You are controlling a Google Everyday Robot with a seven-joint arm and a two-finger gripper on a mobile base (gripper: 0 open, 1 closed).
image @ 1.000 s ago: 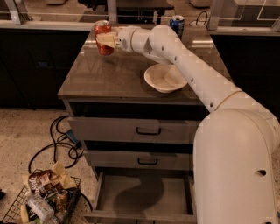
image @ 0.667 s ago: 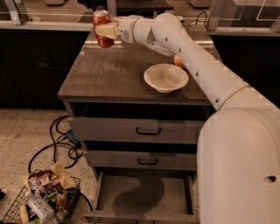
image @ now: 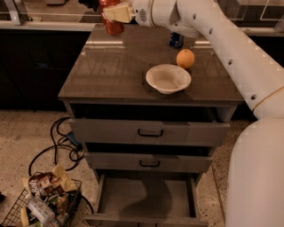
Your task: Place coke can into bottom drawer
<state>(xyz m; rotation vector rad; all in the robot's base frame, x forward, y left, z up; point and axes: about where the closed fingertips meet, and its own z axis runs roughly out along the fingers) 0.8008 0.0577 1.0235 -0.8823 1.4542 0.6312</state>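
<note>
Down at the foot of the cabinet, pulled well out: the bottom drawer [image: 146,195], plain grey floor showing. Above it, two upper drawers [image: 150,132] with black handles. On the cabinet top [image: 115,66], a white bowl [image: 168,79], an orange [image: 185,58] just beside its far rim, and a blue can [image: 176,40] behind, partly hidden by the arm. At lower left on the floor, a wire basket [image: 12,210] stuffed with snack bags and a bottle. Up at top left, over the back edge of the cabinet top, the gripper [image: 113,13], fingers [image: 119,12] pinching the coke can [image: 113,27] around its middle, red body upright above and below them.
</note>
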